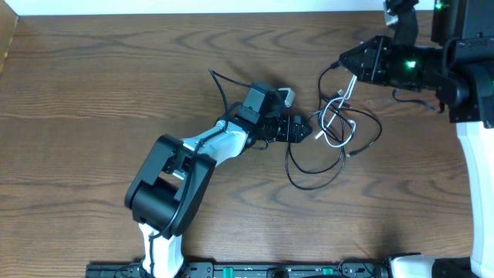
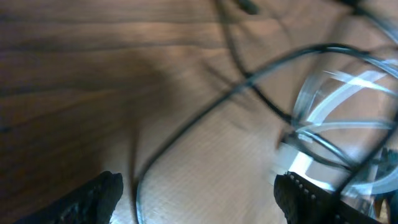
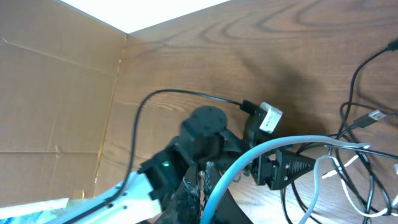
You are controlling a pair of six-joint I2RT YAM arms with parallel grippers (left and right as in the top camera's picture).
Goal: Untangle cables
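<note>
A black cable (image 1: pixel 309 181) and a white cable (image 1: pixel 333 127) lie tangled right of the table's middle. My right gripper (image 1: pixel 351 79) is shut on the white cable and holds a strand of it up above the tangle. In the right wrist view the white cable (image 3: pixel 261 152) arcs out from between my shut fingers (image 3: pixel 205 180). My left gripper (image 1: pixel 307 130) is low at the tangle's left edge. In the left wrist view its jaws (image 2: pixel 202 196) are wide open, with a loop of black cable (image 2: pixel 186 127) between them and white cable (image 2: pixel 323 99) by the right finger.
A cardboard box (image 3: pixel 56 93) stands at the table's far left edge, and it also shows in the overhead view (image 1: pixel 8 35). The left arm's own black cord (image 1: pixel 220 85) loops behind its wrist. The wooden table (image 1: pixel 93 116) stretches to the left.
</note>
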